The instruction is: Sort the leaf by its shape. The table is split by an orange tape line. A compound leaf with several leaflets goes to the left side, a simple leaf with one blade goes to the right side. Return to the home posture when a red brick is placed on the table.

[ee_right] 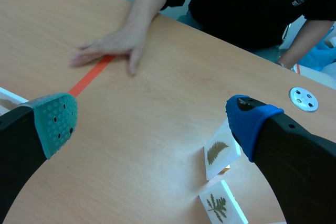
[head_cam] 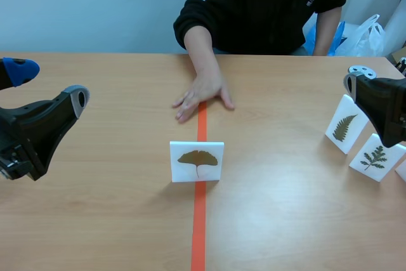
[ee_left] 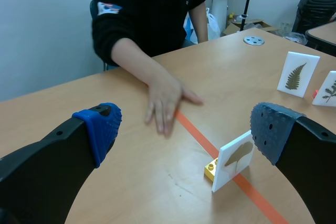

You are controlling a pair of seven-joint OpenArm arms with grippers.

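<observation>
one ginkgo card [head_cam: 196,162] upright on tape line [head_cam: 198,233]; left tool [ee_left: 186,129], right tool [ee_right: 151,120] both spread apart.

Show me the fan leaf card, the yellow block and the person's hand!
fan leaf card [head_cam: 196,161], scene view, on the leaf picture.
yellow block [ee_left: 210,169], left wrist view, on its studded top.
person's hand [head_cam: 204,92], scene view, back of the hand.

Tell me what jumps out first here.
A white card with a fan-shaped leaf stands mid-table on the orange tape, with a person's hand flat on the tape just beyond it. Two fern cards stand at the right by the open right gripper; the left gripper is open too.
</observation>
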